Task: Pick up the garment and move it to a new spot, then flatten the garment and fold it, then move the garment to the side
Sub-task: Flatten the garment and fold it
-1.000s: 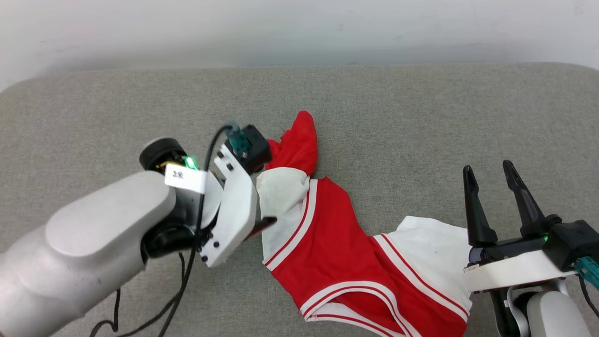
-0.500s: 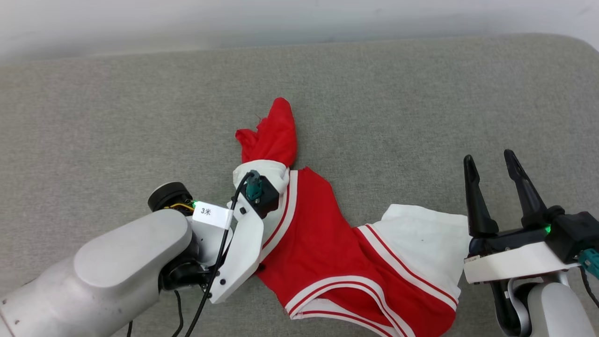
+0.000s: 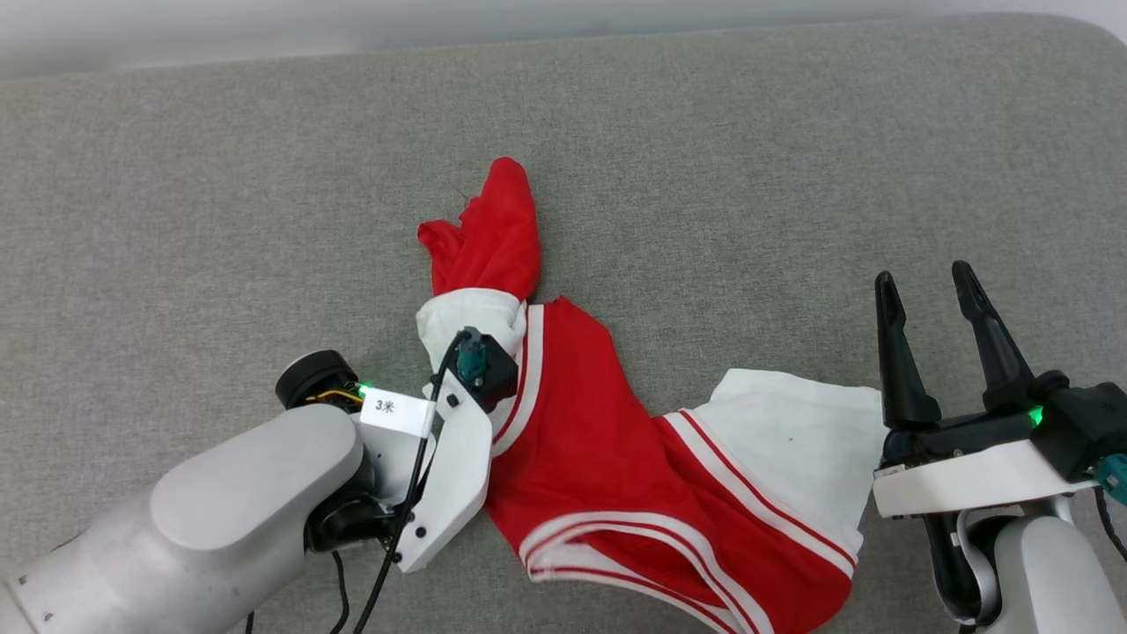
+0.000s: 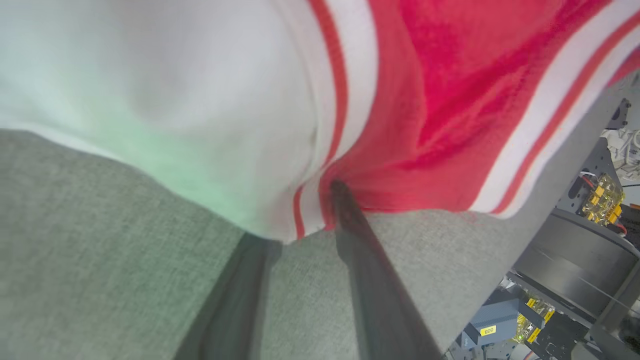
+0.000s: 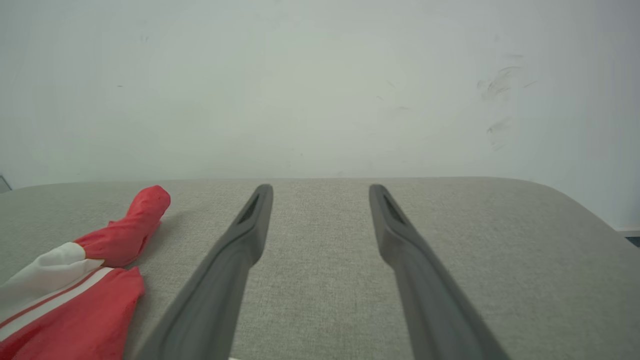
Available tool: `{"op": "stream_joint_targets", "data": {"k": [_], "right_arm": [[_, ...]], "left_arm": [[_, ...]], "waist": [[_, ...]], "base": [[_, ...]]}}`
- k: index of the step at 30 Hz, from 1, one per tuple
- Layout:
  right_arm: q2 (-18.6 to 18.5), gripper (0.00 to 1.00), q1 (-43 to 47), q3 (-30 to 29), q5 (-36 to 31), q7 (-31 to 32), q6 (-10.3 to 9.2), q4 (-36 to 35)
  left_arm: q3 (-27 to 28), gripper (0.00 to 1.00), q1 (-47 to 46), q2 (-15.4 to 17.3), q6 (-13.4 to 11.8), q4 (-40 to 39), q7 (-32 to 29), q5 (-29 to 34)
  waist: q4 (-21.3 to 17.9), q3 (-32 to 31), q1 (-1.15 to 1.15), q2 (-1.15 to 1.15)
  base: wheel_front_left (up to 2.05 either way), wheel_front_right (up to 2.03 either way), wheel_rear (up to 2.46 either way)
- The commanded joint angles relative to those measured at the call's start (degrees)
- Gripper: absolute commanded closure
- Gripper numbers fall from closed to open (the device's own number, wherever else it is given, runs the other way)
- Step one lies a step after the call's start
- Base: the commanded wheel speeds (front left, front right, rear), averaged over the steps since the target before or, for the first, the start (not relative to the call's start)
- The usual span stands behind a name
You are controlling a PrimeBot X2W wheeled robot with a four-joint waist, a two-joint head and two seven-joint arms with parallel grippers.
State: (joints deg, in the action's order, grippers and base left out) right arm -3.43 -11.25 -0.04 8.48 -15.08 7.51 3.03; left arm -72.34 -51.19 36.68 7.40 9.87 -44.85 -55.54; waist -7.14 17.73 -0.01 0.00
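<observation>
Lowered since before, the left gripper (image 4: 300,215) straddles, fingers parted, the striped sleeve hem (image 4: 350,100) of the garment (image 3: 616,458) crumpled on the grey cushion (image 3: 220,220), and should, I think, close only on a deep bite, while the right gripper (image 3: 923,276) waits spread, empty.

left wrist view: blurred close-up, one finger (image 4: 235,300) of left pincer (image 4: 300,212) goes under garment (image 4: 440,75) hem, tip hidden (grip unreadable) | head view: left pincer fingers hidden behind own wrist mount (image 3: 449,475), garment cut by bottom edge | right wrist view: garment cut at left corner
</observation>
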Motion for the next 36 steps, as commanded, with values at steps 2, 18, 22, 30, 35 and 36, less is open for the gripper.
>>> {"op": "stream_joint_targets", "data": {"k": [2,18,22,30,35,36], "right_arm": [[0.2,0.00,-0.5,-0.2,-0.1,-0.1,-0.04,0.0],[0.3,0.00,4.1,-1.3,-0.4,-0.1,-0.04,1.8],[0.1,0.00,5.2,-1.3,-0.5,-0.1,-0.04,2.1],[-0.4,0.00,6.5,-1.1,-0.9,-0.1,-0.04,3.3],[-0.8,0.00,7.0,-1.6,-0.9,0.2,-0.04,3.8],[-0.9,0.00,7.2,-1.7,-1.0,0.3,-0.04,3.9]], "left_arm": [[-1.9,1.00,2.2,-1.0,0.0,1.0,0.7,-0.5],[1.0,1.00,4.2,8.3,-1.9,-7.2,15.9,-2.3],[1.9,1.00,7.4,11.5,-4.8,-9.7,18.6,-3.1],[1.9,1.00,18.7,17.1,-11.5,-12.1,24.0,-8.0],[1.2,1.00,25.0,17.1,-12.5,-11.2,25.7,-11.5],[1.2,1.00,26.0,16.7,-12.5,-10.9,26.0,-12.2]], "waist": [[0.4,-0.2,0.01,0.00],[6.3,-7.6,0.01,0.00],[8.2,-9.0,0.01,0.00],[10.0,-10.4,0.01,0.00],[10.1,-10.7,0.01,0.00],[10.1,-10.7,0.01,0.00]], "base": [[0.00,0.00,0.00],[0.00,0.00,0.00],[0.00,0.00,0.00],[0.00,0.00,0.00],[0.00,0.00,0.00],[0.00,0.00,0.00]]}}
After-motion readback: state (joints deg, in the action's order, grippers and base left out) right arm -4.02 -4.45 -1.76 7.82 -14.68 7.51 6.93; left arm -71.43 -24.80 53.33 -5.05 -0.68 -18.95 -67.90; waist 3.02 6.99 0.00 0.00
